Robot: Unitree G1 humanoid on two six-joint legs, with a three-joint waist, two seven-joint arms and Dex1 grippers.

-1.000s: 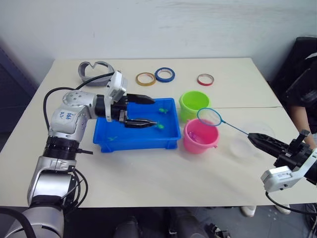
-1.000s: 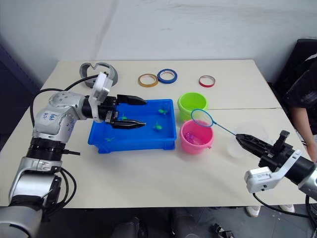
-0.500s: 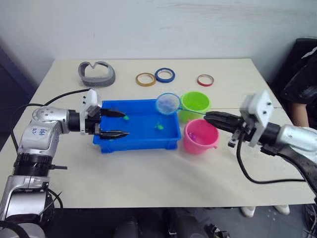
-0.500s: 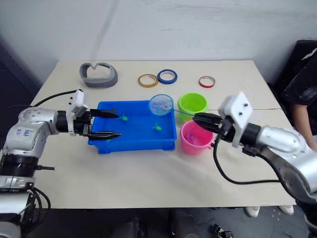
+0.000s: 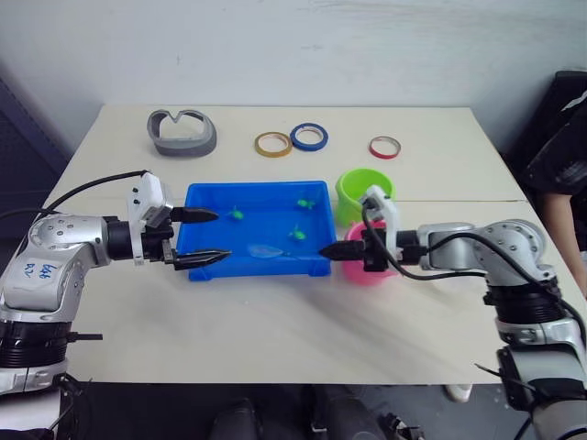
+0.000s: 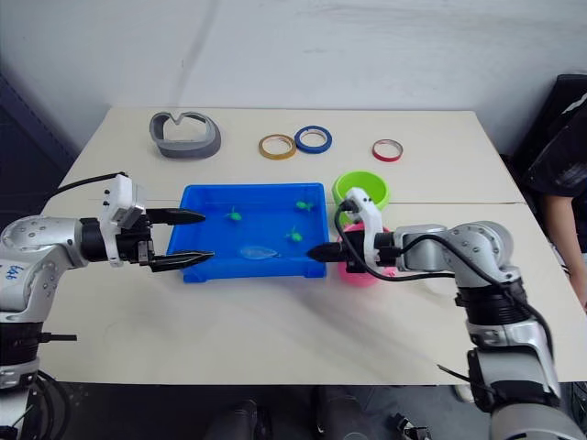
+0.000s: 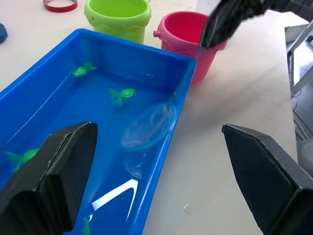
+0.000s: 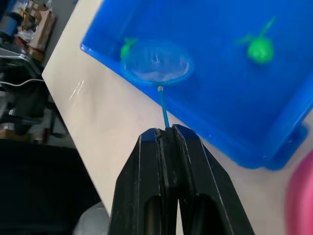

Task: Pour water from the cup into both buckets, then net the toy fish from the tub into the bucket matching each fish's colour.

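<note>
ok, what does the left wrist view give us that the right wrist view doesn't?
Left wrist view: the lime green bucket, a red tape ring, and the left gripper with its jaws wide apart.
Right wrist view: the right gripper with its jaws closed on the net's thin handle.
Both: the blue tub, the net with its hoop lying in the tub, green fish and the pink bucket.

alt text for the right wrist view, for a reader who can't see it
The right hand, shut on the net's thin handle, holds the blue hoop down inside the blue tub. One green toy fish sits at the hoop's edge and another green fish lies apart from it.
</note>
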